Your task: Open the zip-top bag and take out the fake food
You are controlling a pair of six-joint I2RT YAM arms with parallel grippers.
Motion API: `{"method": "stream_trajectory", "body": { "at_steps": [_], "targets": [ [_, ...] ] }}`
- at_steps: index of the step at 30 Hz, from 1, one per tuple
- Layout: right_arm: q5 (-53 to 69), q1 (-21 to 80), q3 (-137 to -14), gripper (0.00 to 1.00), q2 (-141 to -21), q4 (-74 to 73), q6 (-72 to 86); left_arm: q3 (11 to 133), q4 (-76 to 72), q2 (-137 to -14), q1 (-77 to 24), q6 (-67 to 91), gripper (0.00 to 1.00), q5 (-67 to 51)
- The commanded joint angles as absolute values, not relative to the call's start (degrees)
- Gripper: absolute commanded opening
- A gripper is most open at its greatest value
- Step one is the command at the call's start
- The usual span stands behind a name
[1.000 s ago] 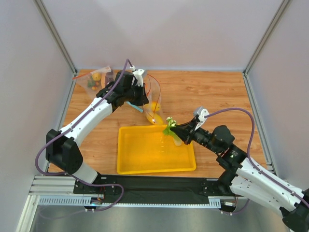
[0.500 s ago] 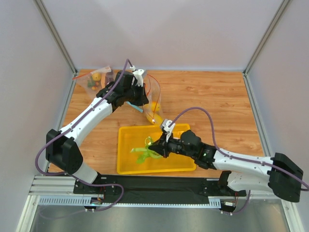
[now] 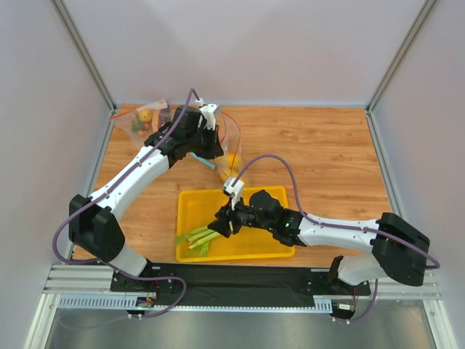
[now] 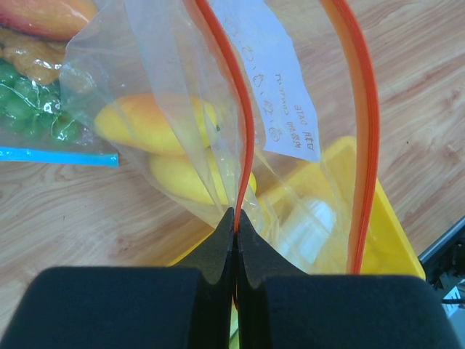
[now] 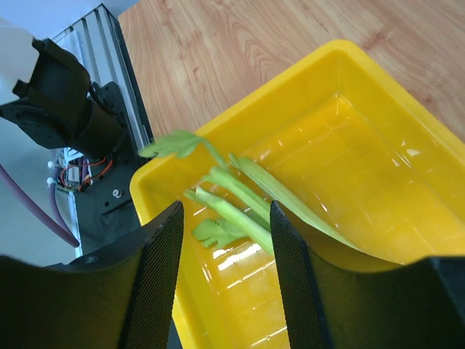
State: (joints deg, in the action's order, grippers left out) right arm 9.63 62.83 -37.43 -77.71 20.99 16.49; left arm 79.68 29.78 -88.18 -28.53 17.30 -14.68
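Observation:
The zip-top bag (image 3: 231, 149) hangs upright at the tray's far edge, and my left gripper (image 3: 216, 147) is shut on its red-orange zip strip (image 4: 243, 123). The mouth gapes open. Inside lie two yellow fruits (image 4: 190, 178). In the left wrist view the left gripper (image 4: 237, 218) pinches the strip between its tips. The pale-green celery stalk (image 3: 197, 238) lies in the yellow tray (image 3: 236, 256), its leafy end at the near-left corner. My right gripper (image 3: 222, 225) stands open just over the celery stalk (image 5: 243, 193), which runs loose between the fingers (image 5: 161, 247).
Smaller clear bags of fake food (image 3: 145, 120) sit at the back left corner. A bag with a blue zip strip (image 4: 58, 156) lies beside the held bag. The metal rail (image 3: 94, 287) and arm bases run along the near edge, close to the tray (image 5: 341, 51).
My right arm swung left and down from the bag's side into the tray with the celery, then opened, leaving the stalk lying in the tray. The left gripper has not moved.

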Motion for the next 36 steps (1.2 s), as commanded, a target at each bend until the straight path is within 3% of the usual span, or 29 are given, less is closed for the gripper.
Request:
{"method": "stream_trajectory", "body": {
  "at_steps": [1, 4, 19, 27, 30, 36],
  "targets": [
    [8.97, 62.93, -41.30, 0.53, -76.47, 20.75, 14.42, 82.53, 30.23, -87.01, -28.92, 16.00, 0.00, -15.38],
    [7.57, 62.93, -42.19, 0.60, -74.80, 18.11, 13.28, 82.44, 30.32, -86.92, -28.92, 16.00, 0.00, -15.47],
    [-11.16, 60.65, -51.67, 0.69, -54.67, -6.32, 2.37, 82.27, 31.29, -86.66, -29.00, 15.47, 0.00, -16.96],
    [-1.95, 49.76, -62.83, 0.64, -59.14, -8.62, 0.88, 80.95, 31.20, -85.61, -29.35, 15.47, 0.00, -16.87],
    [6.57, 45.55, -66.44, 0.57, -63.01, -6.33, 3.33, 80.69, 30.94, -85.08, -29.44, 15.47, 0.00, -16.79],
    [17.92, 41.75, -73.29, 0.53, -71.53, -4.57, 7.20, 80.07, 29.62, -83.32, -29.44, 15.64, 0.00, -17.49]
  ]
}}
